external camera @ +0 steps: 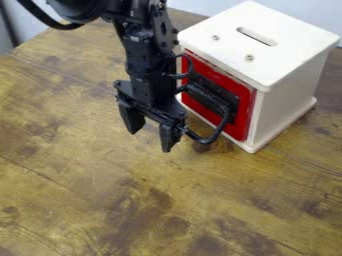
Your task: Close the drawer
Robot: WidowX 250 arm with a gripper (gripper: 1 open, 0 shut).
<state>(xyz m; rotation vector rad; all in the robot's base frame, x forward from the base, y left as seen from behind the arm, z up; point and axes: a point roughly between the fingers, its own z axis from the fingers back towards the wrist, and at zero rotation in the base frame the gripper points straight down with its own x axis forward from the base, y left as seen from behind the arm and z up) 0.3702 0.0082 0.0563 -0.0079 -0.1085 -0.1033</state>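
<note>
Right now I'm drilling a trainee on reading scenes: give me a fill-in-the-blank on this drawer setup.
1. The claw has its jaws ____.
2. The drawer is coloured ____.
3. The handle is shaped like a ____.
4. The housing stands on a ____ table.

Missing words: open; red; loop; wooden

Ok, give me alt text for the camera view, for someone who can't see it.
A black robot arm's tool hangs open and pointing down over a wooden table, just in front of a red drawer with a black loop handle. The drawer sits in a white box on the right and looks nearly shut. The tool holds nothing.
</note>
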